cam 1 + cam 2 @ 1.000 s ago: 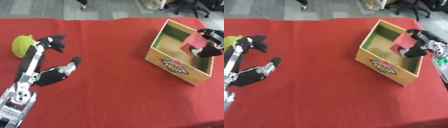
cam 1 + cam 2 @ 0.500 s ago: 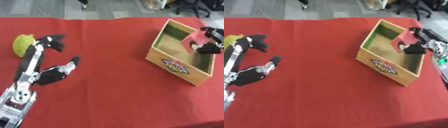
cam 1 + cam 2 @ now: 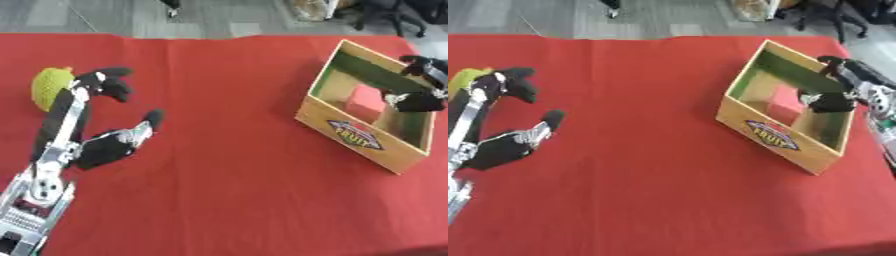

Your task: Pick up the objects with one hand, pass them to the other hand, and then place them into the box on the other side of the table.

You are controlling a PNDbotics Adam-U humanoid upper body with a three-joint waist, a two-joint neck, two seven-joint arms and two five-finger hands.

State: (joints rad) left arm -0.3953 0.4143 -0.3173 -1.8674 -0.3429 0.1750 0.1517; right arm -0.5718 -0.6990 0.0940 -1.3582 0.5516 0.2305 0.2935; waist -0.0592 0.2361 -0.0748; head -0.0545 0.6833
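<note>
place: looks like an office or lab space
floor: grey floor (image 3: pixel 219 20) past the table
seating: black office chair bases (image 3: pixel 394 12) at the far edge
table: red cloth (image 3: pixel 227 175) over it

Box (image 3: pixel 325 118) front label (image 3: pixel 354 134): reads "FRUIT", approx.

The table (image 3: pixel 227 200) has a red cloth over it, with a faint crease running down from the far edge near the middle. Behind it there's a grey floor (image 3: pixel 219 17). Some dark chair legs (image 3: pixel 833 20) show at the top right, and something yellowish (image 3: pixel 308 7) sits right beside them at the edge.
</note>
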